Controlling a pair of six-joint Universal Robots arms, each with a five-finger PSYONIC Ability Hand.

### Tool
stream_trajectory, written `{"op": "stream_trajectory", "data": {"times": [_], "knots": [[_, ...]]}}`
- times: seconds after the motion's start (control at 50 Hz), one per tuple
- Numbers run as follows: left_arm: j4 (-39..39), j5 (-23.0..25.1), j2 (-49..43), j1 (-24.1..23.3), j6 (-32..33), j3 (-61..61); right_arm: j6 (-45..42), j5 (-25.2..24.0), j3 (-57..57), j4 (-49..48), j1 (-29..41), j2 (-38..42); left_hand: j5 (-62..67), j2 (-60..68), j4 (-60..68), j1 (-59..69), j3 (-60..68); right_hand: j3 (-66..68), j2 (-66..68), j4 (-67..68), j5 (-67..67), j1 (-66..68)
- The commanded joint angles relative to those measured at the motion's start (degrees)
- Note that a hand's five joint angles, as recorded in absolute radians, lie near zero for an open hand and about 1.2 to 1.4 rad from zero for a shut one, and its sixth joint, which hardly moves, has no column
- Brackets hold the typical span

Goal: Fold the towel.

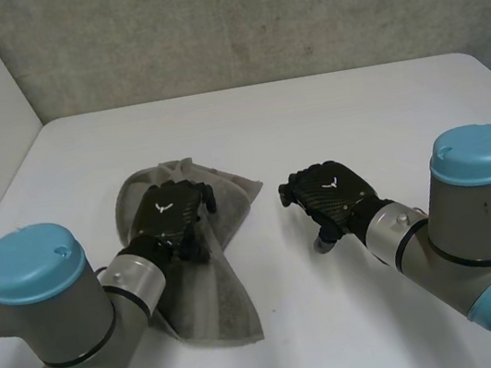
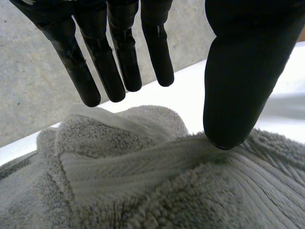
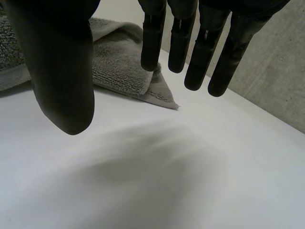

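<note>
One grey towel [image 1: 214, 293] is seen crumpled on the white table [image 1: 327, 106], left of centre. The left hand [image 1: 170, 212] is held over its middle, fingers [image 2: 126, 67] straight and slightly spread, the thumb tip met by a raised fold. The right hand [image 1: 333, 192] is held over bare table just beside the towel's right corner, fingers [image 3: 195, 62] straight, slightly apart, nothing gripped. A concrete wall [image 1: 247, 16] is seen beyond.

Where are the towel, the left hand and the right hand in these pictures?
towel [image 1: 211, 292]: head view, on its flap nearest the robot.
left hand [image 1: 169, 211]: head view, on the back of its palm.
right hand [image 1: 338, 190]: head view, on the back of its palm.
</note>
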Motion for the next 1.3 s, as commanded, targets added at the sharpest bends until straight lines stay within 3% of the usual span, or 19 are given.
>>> {"op": "stream_trajectory", "data": {"times": [0.02, 0.3, 0.42, 0.46, 0.52, 0.56, 0.68, 0.86, 1.02, 1.18, 1.24, 1.28, 1.3], "knots": [[-0.4, -0.1, 3.9, 1.3, -0.1, 0.8, 0.3, 0.1, 0.0, 0.1, 1.1, -0.2, 5.3, 5.2, 5.2, 5.2, 5.2, -1.4, -0.9, -1.0, -1.3, -1.1], [-0.6, 0.5, 7.5, 9.6, 0.0, 2.0, 7.4, 0.0, -3.0, 0.0, 9.6, 0.5, -7.6, -7.8, -7.8, -7.8, -7.8, -7.9, -7.5, -7.5, -7.8, -7.6], [-0.7, 1.5, 6.0, 15.7, 0.4, 3.6, 10.1, 1.3, -7.0, 0.5, 14.7, 2.4, -11.8, -12.0, -12.0, -12.0, -12.0, -12.1, -11.7, -11.7, -12.0, -11.8], [-0.8, 5.2, 3.9, 19.7, 0.9, 4.7, 11.6, 2.3, -8.6, 1.3, 17.3, 3.5, -13.3, -13.5, -13.5, -13.5, -13.5, -12.1, -11.7, -11.7, -12.0, -11.8], [-1.0, 8.0, 2.7, 21.2, 1.2, 5.3, 12.0, 3.3, -9.2, 1.6, 18.6, 3.9, -13.5, -13.7, -13.7, -13.7, -13.7, -12.1, -11.7, -11.7, -12.0, -11.8], [-2.0, 14.0, 0.2, 23.2, 2.5, 6.7, 12.4, 6.7, -9.9, 2.2, 20.9, 4.7, -14.3, -14.5, -14.5, -14.5, -14.5, -12.0, -11.5, -11.6, -11.9, -11.7], [-5.1, 20.1, -3.9, 27.1, 7.8, 8.6, 12.2, 10.5, -10.3, 2.2, 25.1, 6.2, -15.4, -15.5, -15.5, -15.5, -15.5, -12.0, -11.5, -11.6, -11.9, -11.7], [-5.6, 20.7, -7.2, 27.9, 14.6, 8.8, 11.7, 11.8, -10.9, 2.2, 27.3, 9.4, -15.2, -15.4, -15.4, -15.4, -15.4, -11.3, -10.9, -10.9, -11.2, -11.0], [-5.9, 20.8, -9.8, 27.6, 17.9, 8.9, 10.8, 16.2, -11.1, 1.7, 27.3, 11.4, -13.3, -13.5, -13.5, -13.5, -13.5, -10.8, -10.4, -10.4, -10.7, -10.5], [-5.7, 20.8, -10.8, 27.5, 19.1, 8.9, 3.4, 17.2, -11.2, 1.0, 27.3, 12.3, -7.8, -8.0, -8.0, -8.0, -8.0, -8.3, -7.8, -7.9, -8.2, -8.0], [-5.8, 20.8, -10.7, 27.3, 19.1, 8.9, 1.4, 18.2, -11.3, -0.9, 27.2, 13.2, -7.6, -7.8, -7.8, -7.8, -7.8, -3.9, -3.5, -3.5, -3.8, -3.6], [-5.8, 20.8, -10.4, 27.0, 19.1, 8.6, -0.4, 19.1, -11.4, -2.5, 27.2, 13.5, -6.6, -6.8, -6.8, -6.8, -6.8, 12.7, 13.1, 13.1, 12.8, 13.0], [-5.8, 20.8, -10.4, 27.0, 19.1, 8.6, -0.4, 19.1, -11.4, -2.5, 27.2, 13.5, -6.6, -6.8, -6.8, -6.8, -6.8, 12.7, 13.2, 13.1, 12.8, 13.1]]}}
